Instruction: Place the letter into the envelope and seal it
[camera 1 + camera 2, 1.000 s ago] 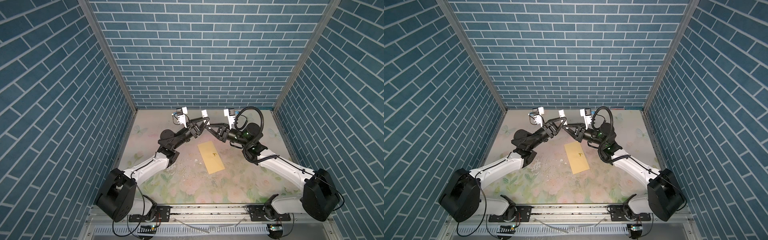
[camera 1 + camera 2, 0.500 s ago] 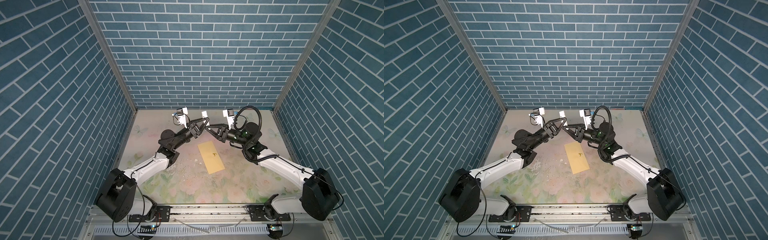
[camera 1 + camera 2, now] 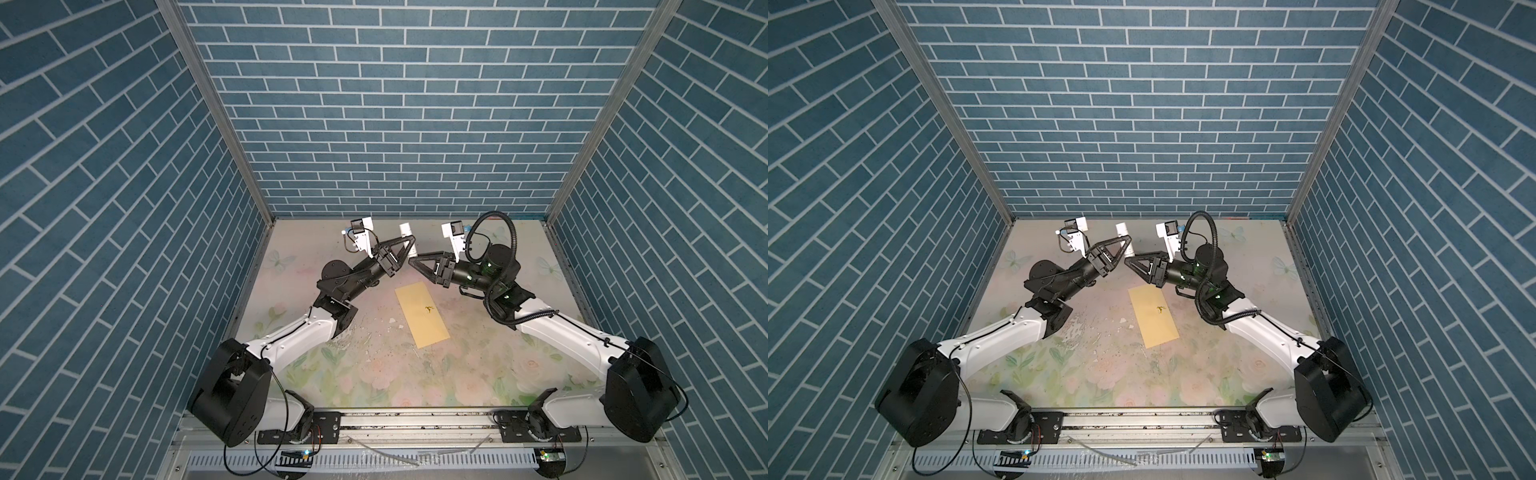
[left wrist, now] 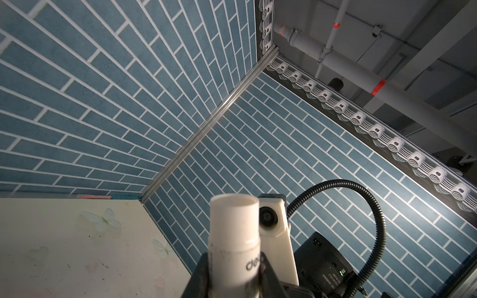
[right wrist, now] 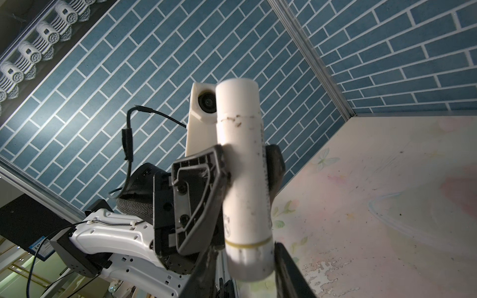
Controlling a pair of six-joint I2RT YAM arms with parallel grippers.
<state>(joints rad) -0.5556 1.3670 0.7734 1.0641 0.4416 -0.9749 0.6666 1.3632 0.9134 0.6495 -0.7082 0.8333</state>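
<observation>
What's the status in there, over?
Left gripper clamped on white glue stick, raised at back. Right gripper flanks its base end, grip unclear. Envelope flat on table; letter unseen. Nothing blocking.

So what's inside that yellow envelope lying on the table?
Only its outside shows: the envelope lies flat on the table, with a dark squiggle on top. Its paper covers whatever is inside. No letter shows elsewhere, so it may be in there.
</observation>
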